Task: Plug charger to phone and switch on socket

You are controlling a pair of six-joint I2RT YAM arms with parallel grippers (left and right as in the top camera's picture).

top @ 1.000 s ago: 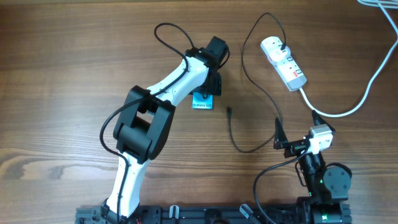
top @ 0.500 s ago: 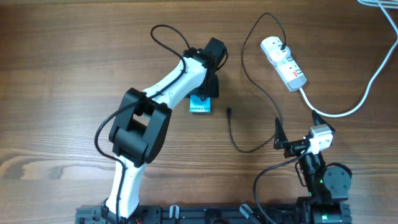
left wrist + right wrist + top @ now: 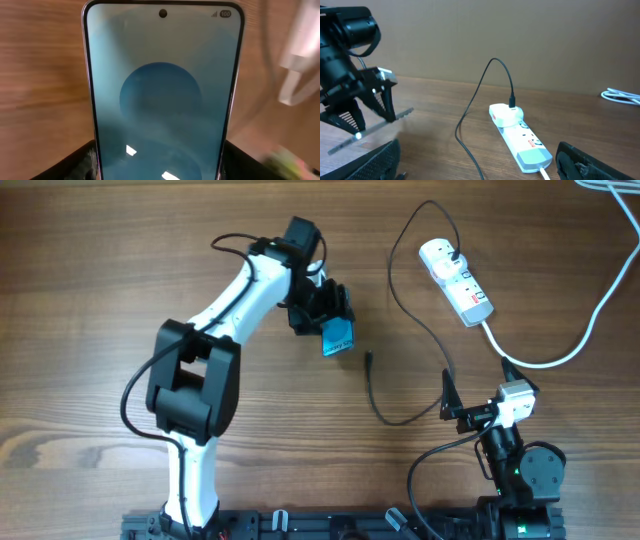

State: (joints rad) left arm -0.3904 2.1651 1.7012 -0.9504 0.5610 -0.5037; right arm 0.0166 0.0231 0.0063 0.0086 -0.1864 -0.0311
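My left gripper (image 3: 322, 318) is shut on the phone (image 3: 339, 336) and holds it lifted and tilted above the table. In the left wrist view the phone's cyan-teal screen (image 3: 162, 95) fills the frame between the dark jaws. The charger, a thin black cable (image 3: 405, 310), runs from the white adapter on the socket (image 3: 457, 281) down to its loose connector tip (image 3: 368, 360) on the table, right of the phone. The socket also shows in the right wrist view (image 3: 520, 140). My right gripper (image 3: 447, 408) is open and empty at the front right, well short of the socket.
A thick white cord (image 3: 590, 320) leaves the socket toward the right edge. Another white cable (image 3: 622, 96) lies at the far right. The left arm's black cable (image 3: 240, 242) loops over the table behind the arm.
My left gripper has lifted the phone off the table, turning the phone so that it is tilted. The right arm, cable and socket have not moved.
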